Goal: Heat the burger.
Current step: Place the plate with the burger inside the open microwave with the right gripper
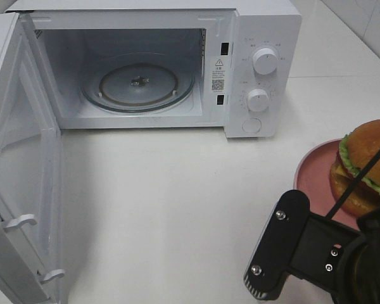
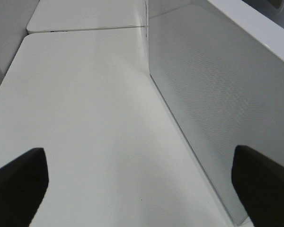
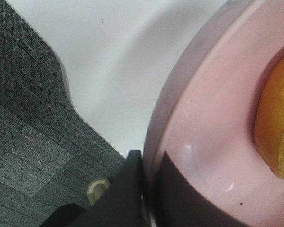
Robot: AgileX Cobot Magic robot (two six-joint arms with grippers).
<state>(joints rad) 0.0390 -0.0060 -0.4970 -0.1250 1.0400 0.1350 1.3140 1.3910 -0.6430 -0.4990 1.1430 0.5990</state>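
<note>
A label on the white microwave front shows a warning triangle and a QR code. Its print is too small to read, as are the marks round the two round knobs. Inside lies a round glass turntable. The door, with its fine dotted mesh, stands open at the left. At the near right the glossy burger sits on a smooth pink plate held above the white table, well apart from the microwave. The right gripper pinches the plate's rim. The left gripper is spread wide beside the door.
</note>
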